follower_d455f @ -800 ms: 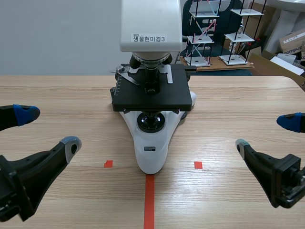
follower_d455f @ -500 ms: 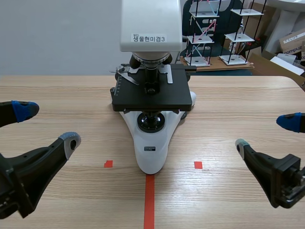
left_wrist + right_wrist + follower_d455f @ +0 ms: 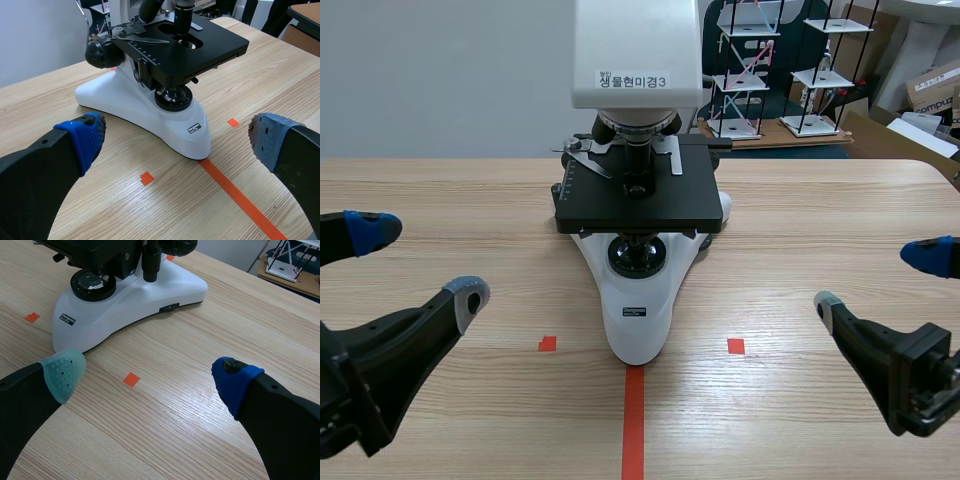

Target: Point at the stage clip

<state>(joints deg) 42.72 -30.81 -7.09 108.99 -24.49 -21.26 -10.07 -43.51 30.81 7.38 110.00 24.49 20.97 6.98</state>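
A white microscope (image 3: 638,260) with a black stage (image 3: 635,195) stands at the table's middle. Thin metal stage clips (image 3: 586,157) lie on the stage's far part; in the left wrist view one clip (image 3: 142,39) shows on the stage near the lens. My left gripper (image 3: 415,262) is open, low at the near left, well short of the microscope (image 3: 150,107). My right gripper (image 3: 875,278) is open at the near right, with the microscope base (image 3: 125,300) ahead and to the side of its fingers. Neither gripper touches anything.
A long orange-red tape line (image 3: 634,420) runs from the microscope base toward the near edge, with small tape squares (image 3: 547,343) on either side. Wire-frame models (image 3: 750,70) and cardboard boxes (image 3: 932,85) stand behind the table.
The left gripper has barely moved. The right arm and microscope have not moved.
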